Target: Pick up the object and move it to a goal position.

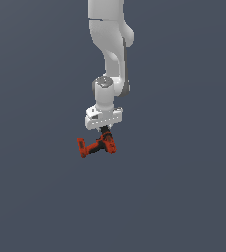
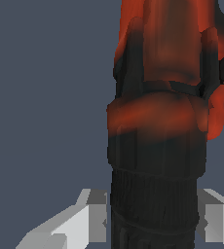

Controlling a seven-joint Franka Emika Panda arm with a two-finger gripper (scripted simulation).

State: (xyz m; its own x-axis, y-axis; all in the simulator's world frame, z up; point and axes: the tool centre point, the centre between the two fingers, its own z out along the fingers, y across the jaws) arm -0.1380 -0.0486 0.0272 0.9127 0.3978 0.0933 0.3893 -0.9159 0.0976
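The red-orange and black drill (image 1: 96,146) hangs just under the white arm's hand in the exterior view, its L-shape stretching toward that view's left. My gripper (image 1: 104,131) comes down from above onto the drill's black end. In the wrist view the drill (image 2: 162,97) fills much of the frame. Its ribbed black part sits between my two grey fingers (image 2: 92,219), which press against both of its sides. My gripper (image 2: 153,219) is shut on the drill. I cannot tell whether the drill touches the floor.
A plain dark grey-blue surface (image 1: 183,197) lies all around, with no other objects or edges in view. The white arm (image 1: 110,44) rises straight above the drill.
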